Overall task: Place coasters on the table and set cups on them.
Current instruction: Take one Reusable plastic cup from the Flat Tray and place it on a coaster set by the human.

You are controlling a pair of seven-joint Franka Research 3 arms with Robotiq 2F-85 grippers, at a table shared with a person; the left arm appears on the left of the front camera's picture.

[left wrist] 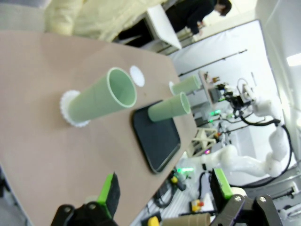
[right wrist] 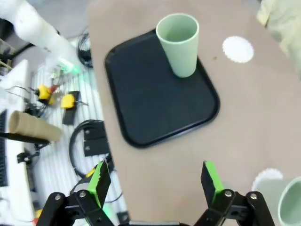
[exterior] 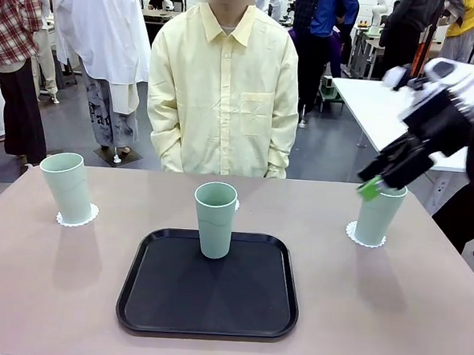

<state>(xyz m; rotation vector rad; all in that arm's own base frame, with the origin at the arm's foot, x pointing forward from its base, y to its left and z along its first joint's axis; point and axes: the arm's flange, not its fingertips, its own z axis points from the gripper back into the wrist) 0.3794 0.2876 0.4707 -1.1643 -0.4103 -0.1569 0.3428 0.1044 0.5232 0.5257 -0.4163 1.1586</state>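
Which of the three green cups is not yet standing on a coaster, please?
The middle cup: it stands on the black tray, while the left cup and right cup sit on white coasters.

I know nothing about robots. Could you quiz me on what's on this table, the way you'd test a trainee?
1. Fill in: ___ of the three coasters carry something.
2. The middle cup stands on: A a coaster; B the black tray; C a saucer.
3. True or false: the right gripper is clamped on the right cup.
Key: 1 two; the bare coaster lies beyond the tray. 2 B. 3 false; its jaws are open, the cup outside them.
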